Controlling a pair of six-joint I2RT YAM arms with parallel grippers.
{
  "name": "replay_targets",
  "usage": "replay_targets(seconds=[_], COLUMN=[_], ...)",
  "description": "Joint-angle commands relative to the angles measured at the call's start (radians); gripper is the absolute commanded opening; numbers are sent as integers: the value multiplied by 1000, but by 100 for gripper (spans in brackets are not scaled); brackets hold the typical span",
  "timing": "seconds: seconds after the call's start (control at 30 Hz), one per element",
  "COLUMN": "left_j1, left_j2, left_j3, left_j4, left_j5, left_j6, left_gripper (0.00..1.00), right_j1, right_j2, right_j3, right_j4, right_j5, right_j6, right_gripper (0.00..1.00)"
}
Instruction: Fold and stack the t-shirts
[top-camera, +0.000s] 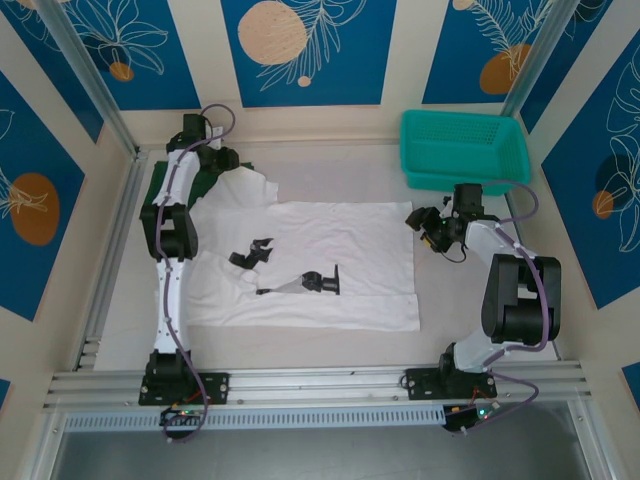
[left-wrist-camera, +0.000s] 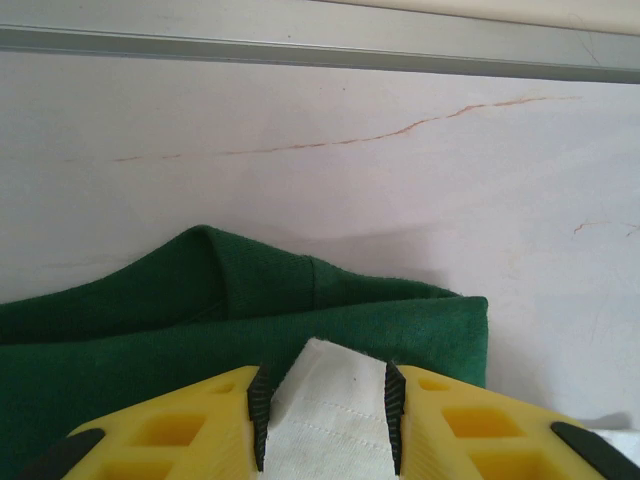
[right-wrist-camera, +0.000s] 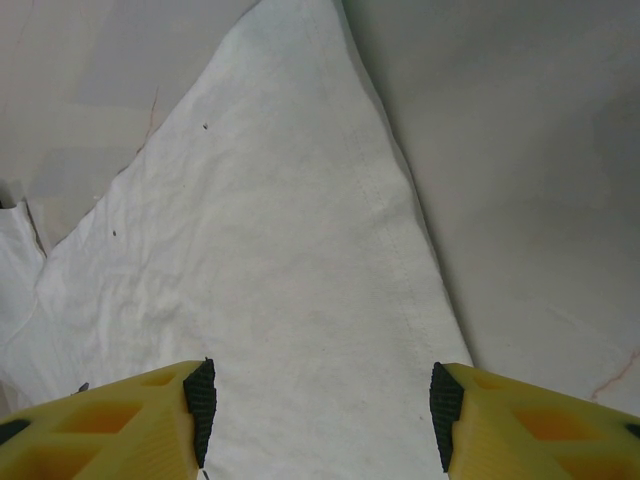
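While the left gripper (left-wrist-camera: 325, 405) closes in on the white t-shirt (top-camera: 340, 240) atop the green t-shirt (left-wrist-camera: 150, 340), right gripper (right-wrist-camera: 322, 402) spread wide above white cloth.

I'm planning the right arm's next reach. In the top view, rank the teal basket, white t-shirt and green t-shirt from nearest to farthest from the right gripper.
From the right gripper:
1. white t-shirt, its right edge at the gripper.
2. teal basket, just beyond, far right.
3. green t-shirt, across the table, far left.
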Motion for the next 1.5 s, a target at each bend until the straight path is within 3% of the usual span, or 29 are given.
replay_targets(seconds=[0.0, 0.27, 0.53, 0.73, 0.97, 1.47], left_j1=[-8, -10, -11, -14, -30, -87], left_j2=[19, 21, 31, 17, -58, -350], left_j3=[0, 0, 0, 0, -23, -369], left_j4=[-8, 2, 13, 19, 47, 153], left_j5=[16, 38, 29, 23, 20, -69], left_j6=[15, 13, 18, 20, 26, 49], left_gripper=[35, 23, 18, 0, 0, 0], right_j1=[-5, -5, -5, -7, -7, 19], right_j2=[-33, -39, -43, -43, -21, 96], right_j3=[-12, -18, -21, -17, 2, 7], right_j4=[-13, -16, -24, -29, -21, 223], right_j5=[-26, -22, -21, -20, -15, 38], right_j6=[3, 6, 5, 7, 20, -16], right_gripper=[61, 61, 61, 61, 60, 49])
